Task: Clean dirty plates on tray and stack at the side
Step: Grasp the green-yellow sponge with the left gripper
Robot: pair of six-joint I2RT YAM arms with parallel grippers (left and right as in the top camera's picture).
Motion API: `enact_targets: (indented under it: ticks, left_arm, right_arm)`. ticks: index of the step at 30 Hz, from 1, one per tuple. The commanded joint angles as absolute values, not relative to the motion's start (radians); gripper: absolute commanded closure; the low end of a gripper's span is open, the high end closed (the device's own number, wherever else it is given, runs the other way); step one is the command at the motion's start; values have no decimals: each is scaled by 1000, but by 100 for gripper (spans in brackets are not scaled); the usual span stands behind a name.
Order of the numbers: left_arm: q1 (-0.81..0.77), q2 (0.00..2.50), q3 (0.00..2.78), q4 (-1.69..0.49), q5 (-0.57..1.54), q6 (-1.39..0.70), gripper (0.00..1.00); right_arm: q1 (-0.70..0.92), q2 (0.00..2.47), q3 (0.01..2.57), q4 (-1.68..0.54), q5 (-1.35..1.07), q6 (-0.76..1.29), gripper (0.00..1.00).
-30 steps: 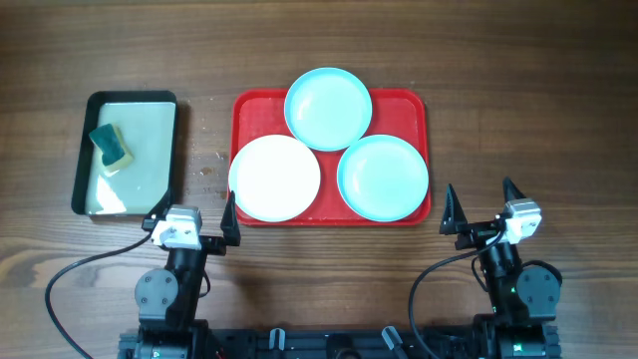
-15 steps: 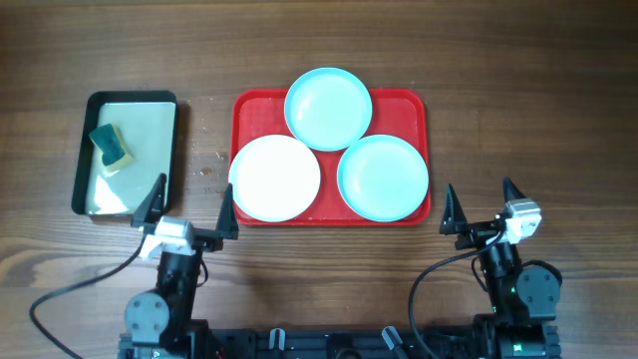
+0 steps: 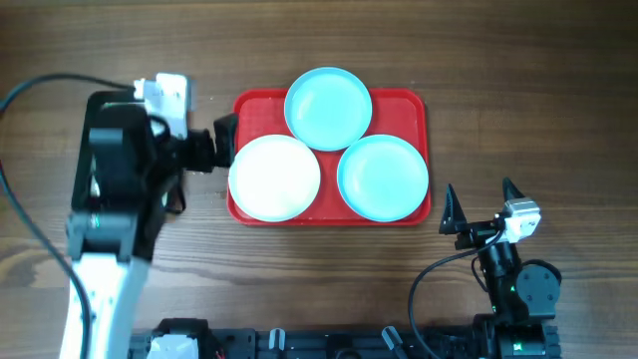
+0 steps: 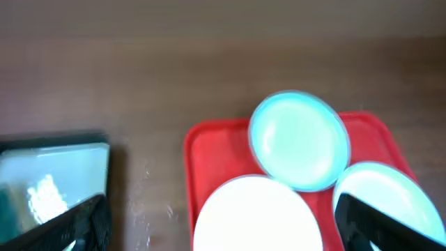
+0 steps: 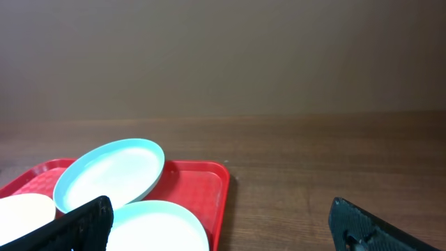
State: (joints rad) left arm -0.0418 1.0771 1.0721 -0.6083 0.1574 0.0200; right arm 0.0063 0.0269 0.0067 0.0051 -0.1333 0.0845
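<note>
Wood table [image 3: 528, 60] w/ red tray [image 3: 420, 107], basin [image 4: 70, 167] mostly hidden under L arm [image 3: 118, 189]

red tray [image 3: 253, 108], two turquoise plates [image 3: 328, 108], white plate [image 3: 275, 178]

Left tool [image 3: 225, 145] has swung up beside the tray [image 3: 404, 105].

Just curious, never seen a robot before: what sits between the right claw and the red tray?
Nothing: the overhead view shows only bare wooden table between the right gripper and the tray.
</note>
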Motion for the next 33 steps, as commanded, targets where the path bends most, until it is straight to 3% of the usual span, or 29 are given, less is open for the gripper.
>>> enact_targets:
  ticks: [1,6,7,9,10,22,24,33]
  left_arm:
    - [93,1261,1341,-837,25,-183,0]
    - [239,1447,1439,-912,167,-191,0]
    - [248,1470,1438,-897,117,-193,0]
    - [290,1525,1438,-879,-165,-488,0]
    - [322,1557,1438,-855,-175,-495,0]
    - [378,1990,1438,-659,-174,-412,1]
    - [378,2026,1438,-637,-173,-342,13]
    - [380,2108,1438,-605,-193,-265,7]
  right_arm:
    - [12,21,5,9,-127,79,0]
    - [12,21,5,9,-127,79,0]
    - [12,21,5,9,-127,79,0]
    - [12,21,5,9,-127,79,0]
    - [12,21,5,9,-127,79,0]
    - [12,21,5,9,-127,79,0]
    - [12,21,5,9,-127,79,0]
    - [12,21,5,9,-127,78,0]
